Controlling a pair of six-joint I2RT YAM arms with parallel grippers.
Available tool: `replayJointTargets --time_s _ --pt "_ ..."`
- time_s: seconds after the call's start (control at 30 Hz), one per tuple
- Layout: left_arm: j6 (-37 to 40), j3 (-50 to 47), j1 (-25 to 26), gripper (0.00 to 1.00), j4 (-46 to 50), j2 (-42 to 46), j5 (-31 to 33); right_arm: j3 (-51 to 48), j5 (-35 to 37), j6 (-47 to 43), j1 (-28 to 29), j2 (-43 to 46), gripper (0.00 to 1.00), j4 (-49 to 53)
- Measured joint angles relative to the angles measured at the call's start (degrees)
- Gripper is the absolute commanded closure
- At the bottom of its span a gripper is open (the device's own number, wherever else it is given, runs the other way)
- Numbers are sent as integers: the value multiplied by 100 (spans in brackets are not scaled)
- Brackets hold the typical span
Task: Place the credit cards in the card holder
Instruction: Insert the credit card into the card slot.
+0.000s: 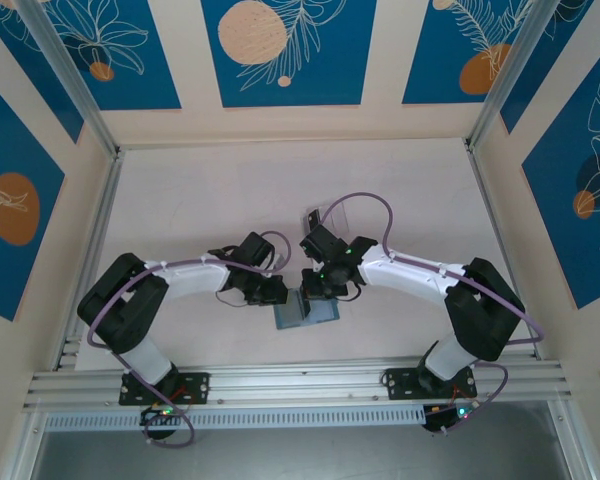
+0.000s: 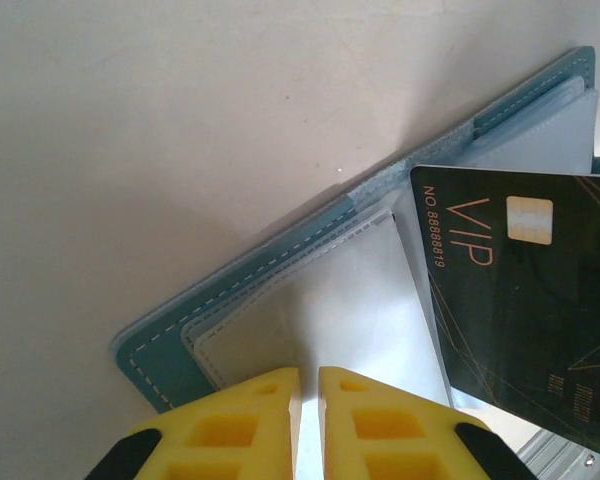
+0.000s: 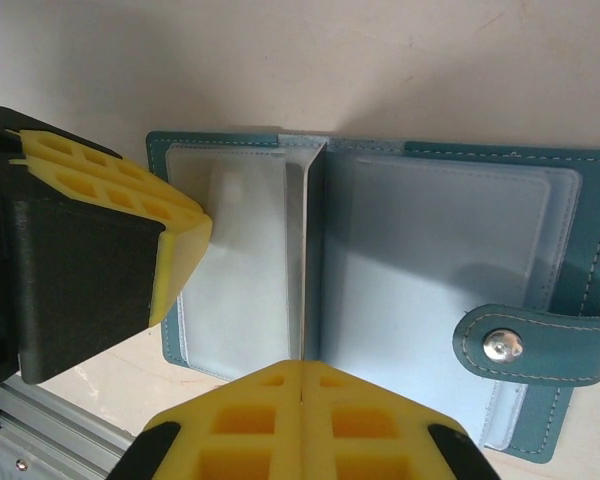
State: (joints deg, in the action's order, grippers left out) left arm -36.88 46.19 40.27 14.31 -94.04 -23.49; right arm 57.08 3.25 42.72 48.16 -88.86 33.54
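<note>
Credit card point(image 3: 313, 250), the black VIP one, stands on edge at the fold of the open card holder point(image 3: 570, 170). Your right claw point(image 3: 302, 385) has it pinched, fingers pressed together on its near end. The card holder lies flat on the table point(image 2: 130, 150), grey pockets up, its snap strap at one side. Your left claw point(image 2: 308, 400) sits just beside the card, tips on the neighbouring pocket page. Its fingers are nearly together with a thin slit between them, and you cannot tell whether they pinch that page.
</note>
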Motion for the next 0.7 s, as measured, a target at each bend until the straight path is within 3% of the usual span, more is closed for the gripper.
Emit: replayJointTargets --time_s 0.27,0.5,0.7 --pt "0 0 0 86 -37 -26 -15 0 -9 35 0 -103 82 -50" --pt "0 0 0 87 -37 -26 -22 0 -7 35 -2 -203 99 -76" --pt "2 0 -4 85 -37 -24 -85 0 66 9 -15 -197 100 -31"
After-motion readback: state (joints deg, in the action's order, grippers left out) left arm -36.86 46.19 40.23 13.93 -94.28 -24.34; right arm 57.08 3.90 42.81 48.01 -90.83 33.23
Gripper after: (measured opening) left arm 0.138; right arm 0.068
